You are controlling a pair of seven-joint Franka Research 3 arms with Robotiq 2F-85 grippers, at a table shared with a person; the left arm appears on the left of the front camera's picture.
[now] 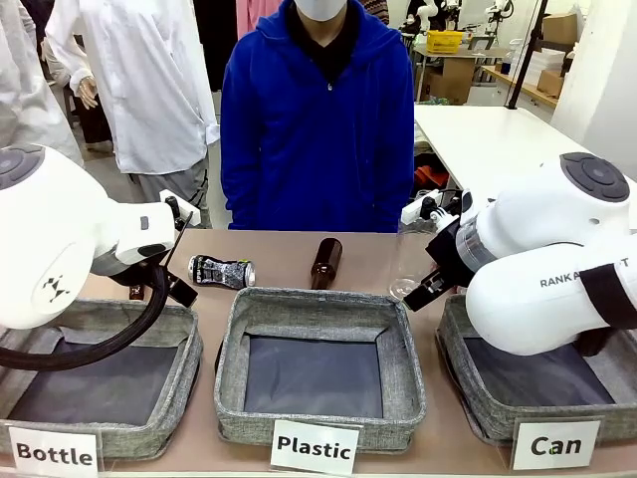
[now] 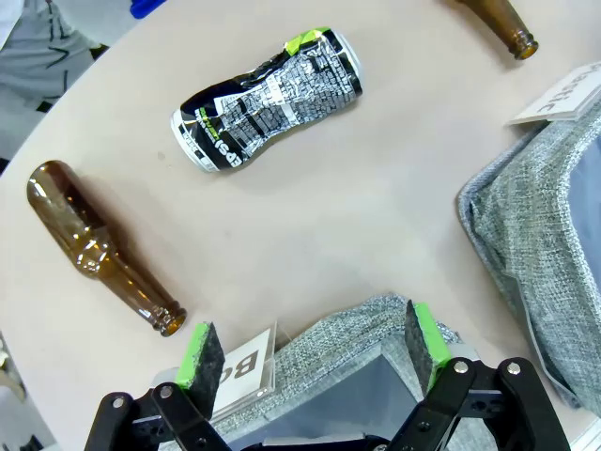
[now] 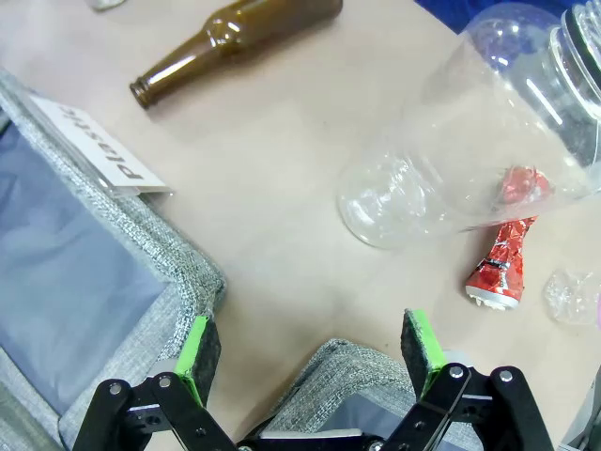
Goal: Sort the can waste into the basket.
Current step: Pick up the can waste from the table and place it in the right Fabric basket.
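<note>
The left gripper [image 2: 310, 336] and right gripper [image 3: 310, 340] both hang empty, jaws apart. The black can [image 2: 268, 101] lies on the table ahead of the left gripper. The crushed red can [image 3: 507, 254] lies partly behind a clear bottle [image 3: 470, 141] — the right gripper should likely pinch its free lower end, then carry it to the Can basket [image 1: 458, 368].

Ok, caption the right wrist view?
Open right gripper above the rim of a grey woven basket; ahead, a crushed red metal can partly behind a clear plastic bottle, brown glass bottle beyond.
</note>
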